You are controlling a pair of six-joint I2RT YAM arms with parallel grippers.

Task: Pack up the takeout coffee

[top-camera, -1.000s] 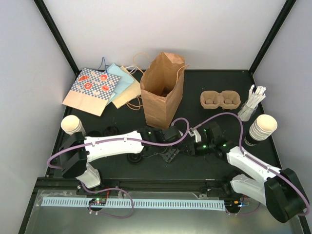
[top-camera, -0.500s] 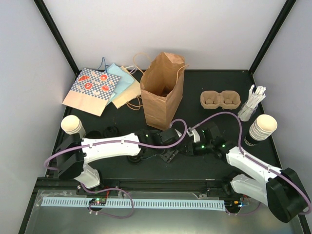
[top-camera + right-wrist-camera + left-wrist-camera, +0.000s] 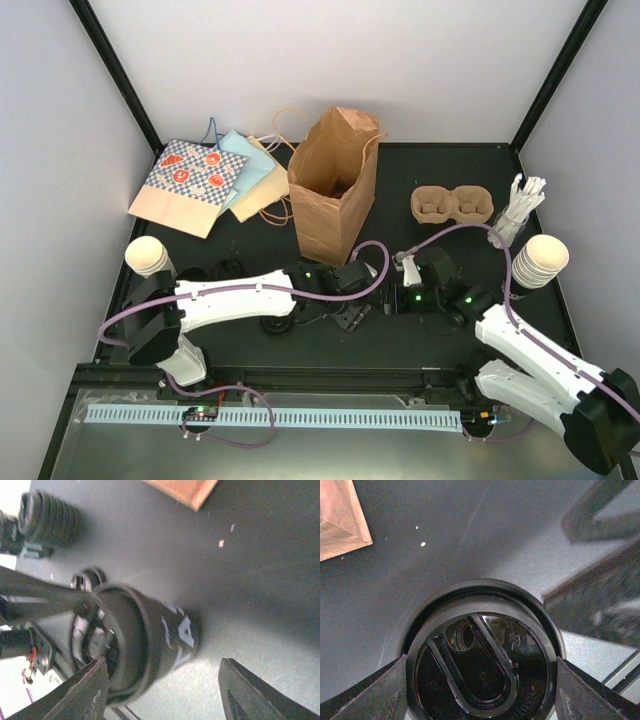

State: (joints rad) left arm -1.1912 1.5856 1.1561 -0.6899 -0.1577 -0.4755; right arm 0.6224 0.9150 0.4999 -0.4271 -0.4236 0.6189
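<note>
looking down the left wrist view, i see the left claw (image 3: 480, 680) pinching a cup (image 3: 172, 635) at its top, one finger pressed against each side of the black lid (image 3: 480, 672). the cup stands upright on the tabletop (image 3: 420, 165), near the front of the bag (image 3: 333, 185). my right claw (image 3: 162, 662) is spread, pointed at the cup from the other side. the carrier (image 3: 452, 205) sits well apart, right of the bag. spare cups (image 3: 540, 260) are stacked near the right edge.
</note>
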